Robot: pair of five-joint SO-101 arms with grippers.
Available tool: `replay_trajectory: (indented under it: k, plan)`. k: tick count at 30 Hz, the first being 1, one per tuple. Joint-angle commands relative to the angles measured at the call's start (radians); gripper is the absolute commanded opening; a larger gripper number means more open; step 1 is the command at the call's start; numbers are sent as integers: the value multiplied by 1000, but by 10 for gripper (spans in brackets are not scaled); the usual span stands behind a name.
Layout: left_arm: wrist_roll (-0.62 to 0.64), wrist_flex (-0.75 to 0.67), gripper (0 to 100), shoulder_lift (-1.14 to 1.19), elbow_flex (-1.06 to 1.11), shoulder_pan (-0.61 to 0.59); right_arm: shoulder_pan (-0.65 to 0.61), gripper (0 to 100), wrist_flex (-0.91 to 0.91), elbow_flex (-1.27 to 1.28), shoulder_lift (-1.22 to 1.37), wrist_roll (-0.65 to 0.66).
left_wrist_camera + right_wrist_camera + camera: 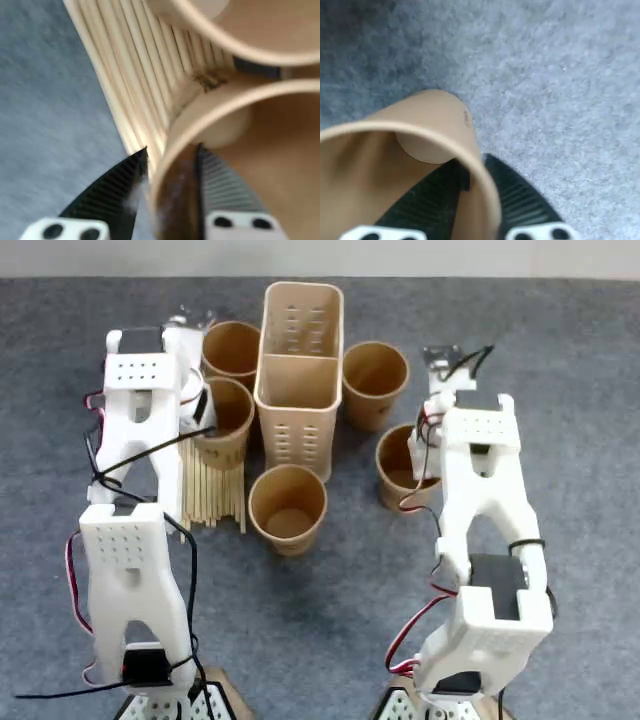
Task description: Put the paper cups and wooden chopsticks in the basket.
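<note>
Where right gripper (pixel 472 162) clamps, cup (pixel 420 127) wall sits

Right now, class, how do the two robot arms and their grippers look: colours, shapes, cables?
The left arm and right arm are blocky white shells with grids of small holes, trailing red and black cables. The left gripper and right gripper have ribbed, tapering fingers, mostly black, on white bases.

No words, numbers, labels or signs can be read on anything here. In the right wrist view, a small dark mark on the outer wall of the paper cup (pixel 400 165) is too blurred to tell whether it is print.
</note>
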Motion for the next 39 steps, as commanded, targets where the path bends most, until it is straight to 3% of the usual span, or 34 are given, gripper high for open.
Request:
replay_trajectory:
  k: [1,11,21,26,32,39]
  plan:
    - [0,-55,0,12,-7,7,-1,6,-19,1,-12,-3]
    - [-34,107,5,-93,-200,-13,1,5,74,-38,-21,-3]
    - [-31,95,5,-519,-214,-50,71,5,410,-526,-19,-2]
    - [-29,-77,5,-713,-205,94,70,5,553,-792,-19,-9]
    - [-3,-356,7,-595,-206,289,68,5,561,-885,-19,-9]
    - [77,-396,8,-371,-213,341,31,5,561,-891,-16,-3]
